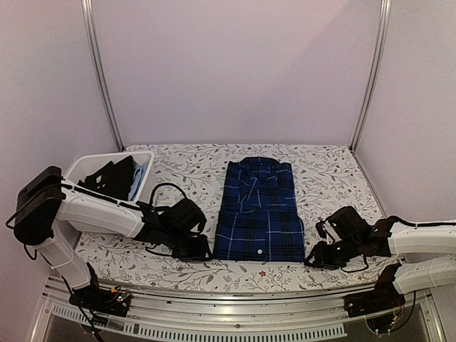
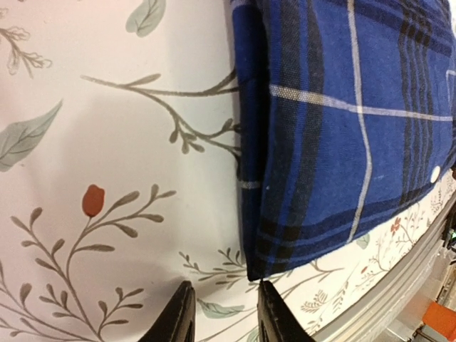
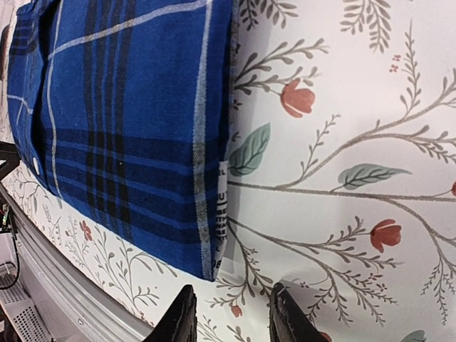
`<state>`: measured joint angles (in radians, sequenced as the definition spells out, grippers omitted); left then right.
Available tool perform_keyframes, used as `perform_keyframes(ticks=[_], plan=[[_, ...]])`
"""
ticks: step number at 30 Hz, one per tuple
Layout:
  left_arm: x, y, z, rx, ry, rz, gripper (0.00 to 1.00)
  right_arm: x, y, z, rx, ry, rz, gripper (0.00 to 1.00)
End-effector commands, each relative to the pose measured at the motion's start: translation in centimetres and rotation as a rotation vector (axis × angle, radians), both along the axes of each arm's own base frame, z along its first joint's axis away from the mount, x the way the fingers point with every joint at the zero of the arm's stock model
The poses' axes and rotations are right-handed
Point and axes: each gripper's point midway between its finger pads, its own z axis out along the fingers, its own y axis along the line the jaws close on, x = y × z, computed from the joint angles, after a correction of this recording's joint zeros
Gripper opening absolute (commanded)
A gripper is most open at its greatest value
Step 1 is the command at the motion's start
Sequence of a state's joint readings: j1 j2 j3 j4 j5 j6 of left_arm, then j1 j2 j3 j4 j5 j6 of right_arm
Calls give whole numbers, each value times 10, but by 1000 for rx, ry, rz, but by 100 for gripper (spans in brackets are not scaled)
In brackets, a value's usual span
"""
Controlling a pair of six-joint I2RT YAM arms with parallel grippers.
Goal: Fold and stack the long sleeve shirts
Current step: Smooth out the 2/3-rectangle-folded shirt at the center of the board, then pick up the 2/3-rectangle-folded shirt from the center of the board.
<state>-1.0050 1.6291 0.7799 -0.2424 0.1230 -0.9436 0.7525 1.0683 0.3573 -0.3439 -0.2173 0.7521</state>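
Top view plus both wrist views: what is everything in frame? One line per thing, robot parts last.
shirt: one, navy blue plaid with white lines, folded, centre of the tablecloth
bin: one, white, far left corner
clothes in bin: count unclear, dark and light blue
tablecloth: one, white with leaf and flower print, under everything
rail: one, silver, near edge
left gripper: one, black, open, at the shirt's near left corner
right gripper: one, black, open, at the shirt's near right corner

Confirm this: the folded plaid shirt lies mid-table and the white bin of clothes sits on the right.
Not quite: the bin sits on the left, as the top view shows. The folded shirt does lie mid-table.
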Motion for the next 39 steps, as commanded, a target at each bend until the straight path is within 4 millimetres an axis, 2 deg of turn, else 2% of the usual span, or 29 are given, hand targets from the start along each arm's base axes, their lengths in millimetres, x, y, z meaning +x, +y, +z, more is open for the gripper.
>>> perform_keyframes(ticks=[1,7,19,26,34,39], plan=[[-7,-4,-1,-25,-11,-30,31,-1,6,-2,24,15,3,32],[-6,-12,-3,-57,-18,-46,31,-5,8,-12,28,47,11,28],[-3,-21,-9,-65,-13,-65,30,-3,9,-15,30,44,3,23],[-3,-27,-5,-82,-16,-75,21,5,12,-9,31,21,-9,14],[-5,-30,5,-92,-21,-83,1,12,12,3,25,-19,-5,0],[-9,-29,15,-90,-32,-89,0,12,12,16,39,-53,6,0]])
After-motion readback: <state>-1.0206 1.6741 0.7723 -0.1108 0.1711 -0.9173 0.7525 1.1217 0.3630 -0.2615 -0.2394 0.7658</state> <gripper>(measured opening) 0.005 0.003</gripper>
